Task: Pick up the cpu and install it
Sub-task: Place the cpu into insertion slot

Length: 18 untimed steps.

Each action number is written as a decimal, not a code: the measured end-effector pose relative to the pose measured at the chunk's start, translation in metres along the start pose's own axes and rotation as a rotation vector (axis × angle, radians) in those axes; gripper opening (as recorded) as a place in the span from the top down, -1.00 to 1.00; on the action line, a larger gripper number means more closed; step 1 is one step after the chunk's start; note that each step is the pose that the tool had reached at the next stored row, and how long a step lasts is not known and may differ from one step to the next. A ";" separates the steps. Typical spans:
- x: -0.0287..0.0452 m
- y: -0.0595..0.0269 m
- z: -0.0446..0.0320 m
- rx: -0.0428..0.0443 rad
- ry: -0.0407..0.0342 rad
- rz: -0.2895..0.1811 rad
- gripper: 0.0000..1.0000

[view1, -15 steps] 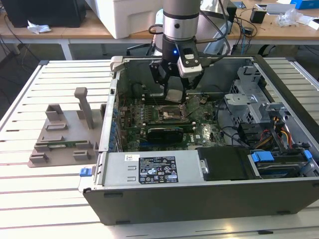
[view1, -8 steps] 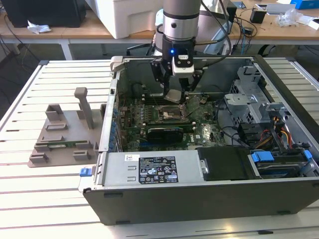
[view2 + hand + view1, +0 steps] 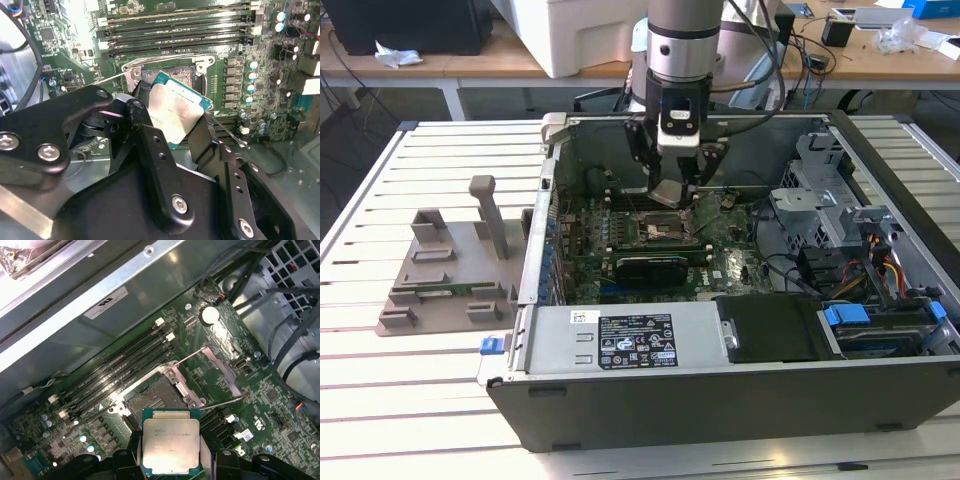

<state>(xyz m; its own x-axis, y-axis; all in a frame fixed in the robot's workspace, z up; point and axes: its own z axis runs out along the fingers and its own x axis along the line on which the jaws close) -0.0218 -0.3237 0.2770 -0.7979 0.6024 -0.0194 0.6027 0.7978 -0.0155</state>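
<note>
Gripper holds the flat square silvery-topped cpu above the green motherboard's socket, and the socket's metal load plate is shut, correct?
No: the metal load plate is swung open, leaving the socket bare, as the first wrist view shows. The gripper does hold the flat square silvery-topped cpu above it.

A silver-grey cylindrical arm (image 3: 684,35) carries a black pincer (image 3: 672,192) with matte links fastened by silver screws (image 3: 180,204).

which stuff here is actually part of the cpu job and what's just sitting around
For the job: cpu, clamped in the gripper; open cpu socket nearby.
Just lying about: memory slots, coin cell battery, black expansion card, grey fixture tray.
</note>
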 end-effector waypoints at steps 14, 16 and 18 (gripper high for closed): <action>-0.0002 0.0002 0.0001 0.0082 0.0008 0.226 -0.09; -0.0002 0.0002 0.0001 0.0094 0.0012 0.261 -0.09; -0.0002 0.0002 0.0002 0.0103 0.0014 0.292 -0.09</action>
<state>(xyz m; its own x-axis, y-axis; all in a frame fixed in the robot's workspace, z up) -0.0216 -0.3237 0.2769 -0.5907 0.8066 -0.0232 0.8069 0.5903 -0.0197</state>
